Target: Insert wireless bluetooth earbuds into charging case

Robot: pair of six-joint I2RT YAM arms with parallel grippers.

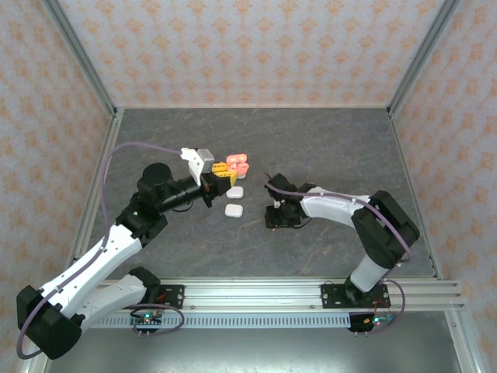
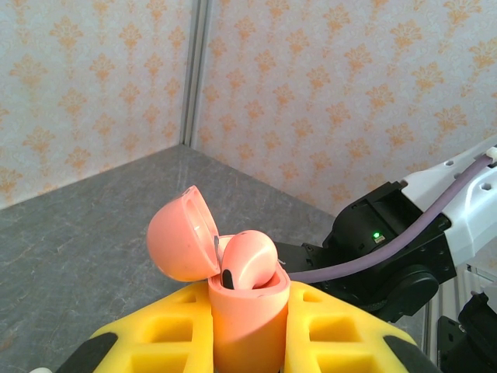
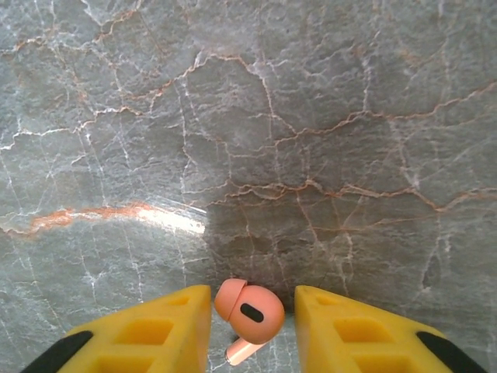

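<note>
A salmon-pink charging case (image 2: 247,318) stands upright between the yellow fingers of my left gripper (image 2: 248,305), which is shut on it. Its lid (image 2: 180,245) is hinged open to the left, and one salmon-pink earbud (image 2: 250,260) sits in the case. From above, the left gripper (image 1: 225,172) holds the case (image 1: 238,162) high above the table, left of centre. A second salmon-pink earbud (image 3: 250,312) lies on the marble table between the fingers of my right gripper (image 3: 252,295). The left finger (image 3: 182,318) is against its ear tip and the right finger (image 3: 334,322) stands a little apart. The right gripper (image 1: 273,216) is low at mid-table.
Two white closed cases (image 1: 235,192) (image 1: 234,210) lie on the table just in front of the left gripper. The right arm (image 2: 404,256) shows beyond the held case. The patterned walls and metal frame posts (image 1: 85,58) bound the table.
</note>
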